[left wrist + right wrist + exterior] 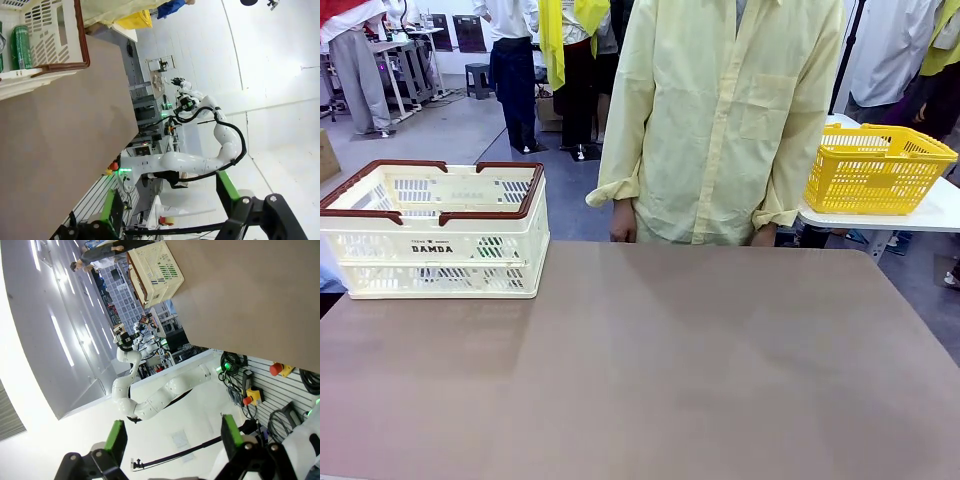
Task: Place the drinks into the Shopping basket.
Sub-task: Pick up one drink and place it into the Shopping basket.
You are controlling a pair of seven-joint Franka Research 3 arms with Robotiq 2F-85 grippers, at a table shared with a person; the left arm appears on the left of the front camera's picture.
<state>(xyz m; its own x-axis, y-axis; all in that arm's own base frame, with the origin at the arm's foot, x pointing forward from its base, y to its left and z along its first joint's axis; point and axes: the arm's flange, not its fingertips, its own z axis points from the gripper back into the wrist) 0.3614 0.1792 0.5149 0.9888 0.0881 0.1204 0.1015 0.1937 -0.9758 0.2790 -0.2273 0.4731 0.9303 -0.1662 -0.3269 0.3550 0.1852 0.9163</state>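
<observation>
Green drinks (21, 47) already stand inside the Shopping basket (435, 232), so the tabletop beside it lies bare; left gripper (175, 220) and right gripper (172, 437) hang back from the basket, jaws apart, empty

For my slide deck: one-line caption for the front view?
Cream slotted plastic crate with red-brown rim at the brown table's far left; person in pale yellow shirt stands opposite.
</observation>
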